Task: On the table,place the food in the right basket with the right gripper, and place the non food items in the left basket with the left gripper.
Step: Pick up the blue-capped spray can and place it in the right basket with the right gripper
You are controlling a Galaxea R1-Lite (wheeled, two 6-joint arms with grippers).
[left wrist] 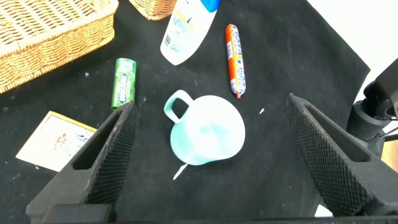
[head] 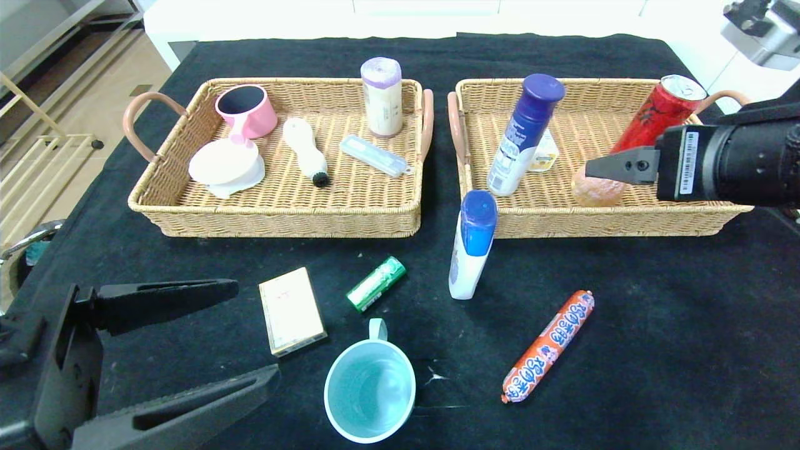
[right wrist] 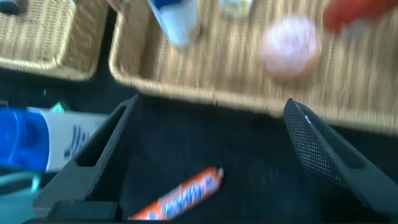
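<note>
A: Edges and room?
B: Two woven wicker trays sit side by side on black cloth, handles nearly touching. The right basket [head: 625,215] holds a red can, a blue-capped bottle, a small tub and a round pinkish bun [head: 597,187]. The left basket [head: 281,215] holds a pink cup, white lid, brush, roll and flat case. Open cloth lies in front of both.

A: Grippers?
B: The right gripper [right wrist: 205,149] hangs above the right basket's front rim, jaws spread wide, nothing between them. The left gripper [left wrist: 208,155] hovers low at the near left, jaws wide apart, empty, left of the pale blue mug [left wrist: 205,134].

A: Loose items?
B: A slick orange sausage [head: 549,345] lies diagonally front right. A blue-capped white bottle [head: 472,247] stands in front of the right basket. A green tube [head: 376,284] and a flat cream box [head: 291,310] lie near the mug.
</note>
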